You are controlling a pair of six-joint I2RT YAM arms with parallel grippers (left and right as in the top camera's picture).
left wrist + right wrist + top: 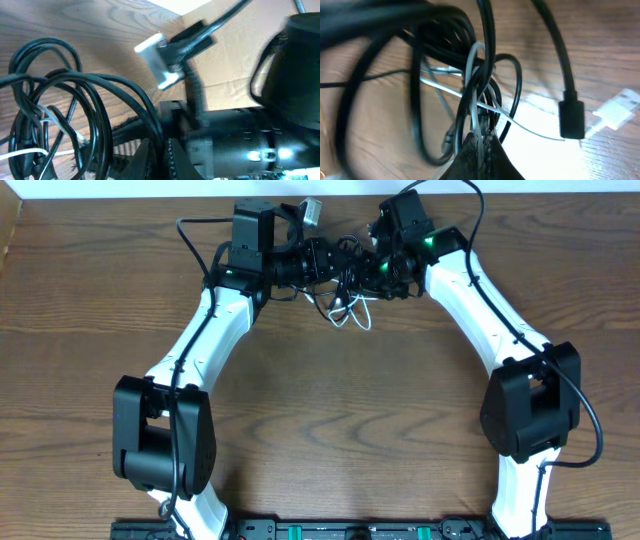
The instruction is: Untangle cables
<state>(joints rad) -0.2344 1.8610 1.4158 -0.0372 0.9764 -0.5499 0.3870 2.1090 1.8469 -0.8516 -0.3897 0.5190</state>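
Meeting at the top centre of the overhead view, both arms grip one knot of cables over the wooden table (330, 410). The left gripper (159, 157) has its jaws closed on the black cable (95, 80). The right gripper (481, 150) has its jaws pinched fully together on the white cable (25, 151), where black strands cross it.

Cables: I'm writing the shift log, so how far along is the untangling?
Done: little. Only the black plug and white plug sit clear of the knot. In hand: the left gripper and right gripper each appear to have jaws shut on the tangle, one at either side. Left: the black cable and white cable are wound together and need separating.
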